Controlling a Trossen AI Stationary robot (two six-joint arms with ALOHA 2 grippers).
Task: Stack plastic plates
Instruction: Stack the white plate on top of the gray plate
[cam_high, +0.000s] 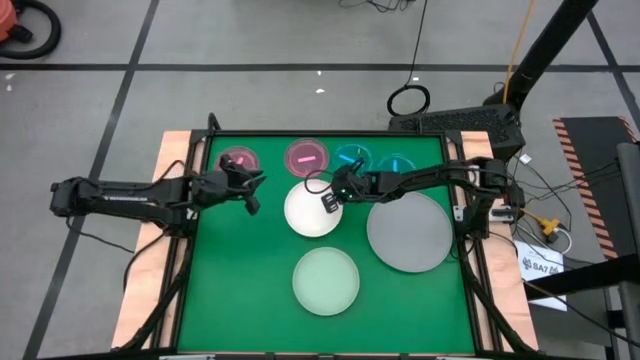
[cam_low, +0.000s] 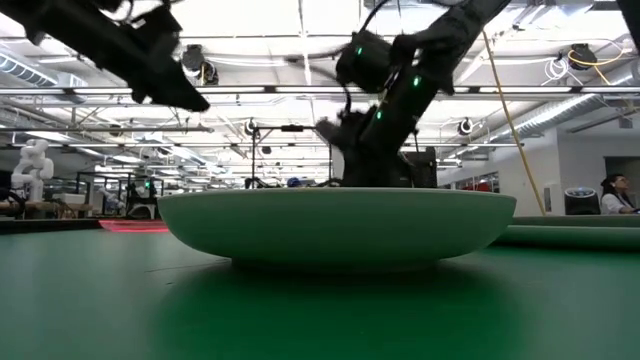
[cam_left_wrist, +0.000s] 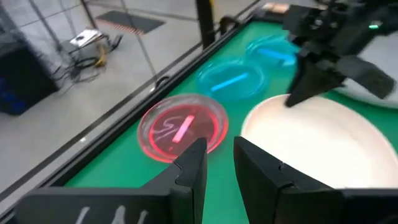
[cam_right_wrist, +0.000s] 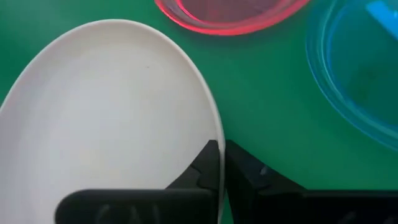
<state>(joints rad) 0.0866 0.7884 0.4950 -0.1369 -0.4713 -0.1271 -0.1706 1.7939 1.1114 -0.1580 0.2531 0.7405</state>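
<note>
Right wrist view alone: right end effector (cam_right_wrist: 221, 163) clamped on white plate (cam_right_wrist: 106, 112) rim.

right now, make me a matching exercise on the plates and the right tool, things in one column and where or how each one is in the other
Things:
1. white plate
2. grey plate
3. pale green plate
4. right tool

Places or states:
a. nearest the table's front edge, untouched
b. shut on a plate's rim
c. mid-table, rim pinched
d. largest, on the right side

Pairs: 1-c, 2-d, 3-a, 4-b
</note>
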